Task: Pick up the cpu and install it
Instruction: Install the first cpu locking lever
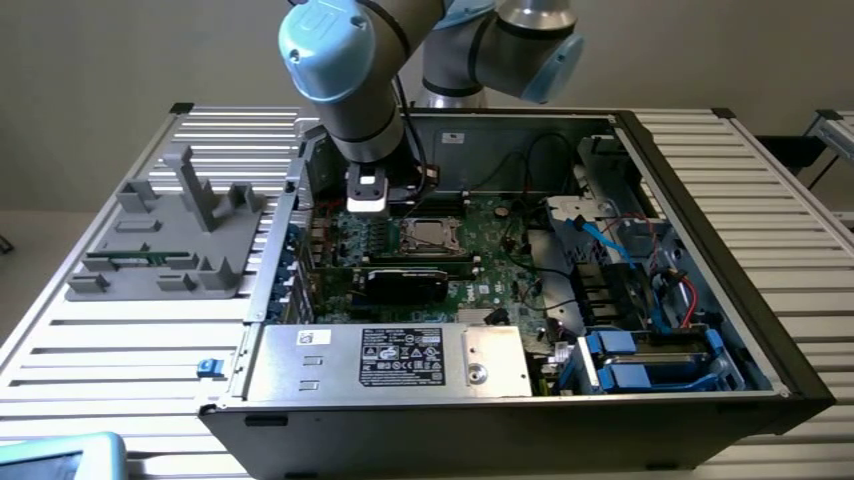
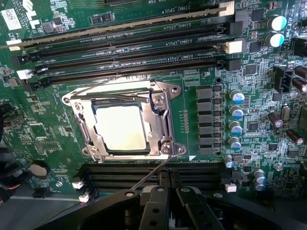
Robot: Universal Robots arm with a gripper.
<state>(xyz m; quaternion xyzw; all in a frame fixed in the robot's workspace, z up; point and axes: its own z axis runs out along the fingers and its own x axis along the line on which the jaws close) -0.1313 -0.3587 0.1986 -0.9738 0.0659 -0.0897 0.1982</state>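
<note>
The robot arm [image 1: 350, 85] reaches down from the top of the exterior view into an open computer case [image 1: 694, 250] that lies on its side on a slatted metal table [image 1: 120, 340]. The arm's blue-capped joints are bunched above the case's back wall. Its last section hangs almost straight down over the motherboard [image 1: 501, 265], on the exterior view's left of the processor socket [image 1: 430, 236].

In the wrist view the gripper [image 2: 166, 181] hovers above the board with its black fingers [image 2: 154, 203] pressed together. Nothing can be seen between them.

The cpu [image 2: 120, 128] is not in the claw. It lies flat in the socket, its pale metal top catching the light, with the silver retention frame [image 2: 160, 117] around it. A thin wire lever [image 2: 148, 175] runs from the frame's corner toward the gripper. Whether the fingertips touch the lever cannot be told, because its end disappears against the dark gripper body.

Long black memory slots [image 2: 129, 45] run beside the socket on the side away from the gripper, and another bank [image 2: 115, 175] lies between the socket and the fingers. A row of small capacitors [image 2: 235, 117] stands near the socket.

In the exterior view a silver labelled power supply box [image 1: 387, 358] fills the near side of the case. Blue drive brackets [image 1: 654, 365] sit toward the exterior view's right. A grey plastic fixture [image 1: 174, 235] stands on the table outside the case, on the exterior view's left.
</note>
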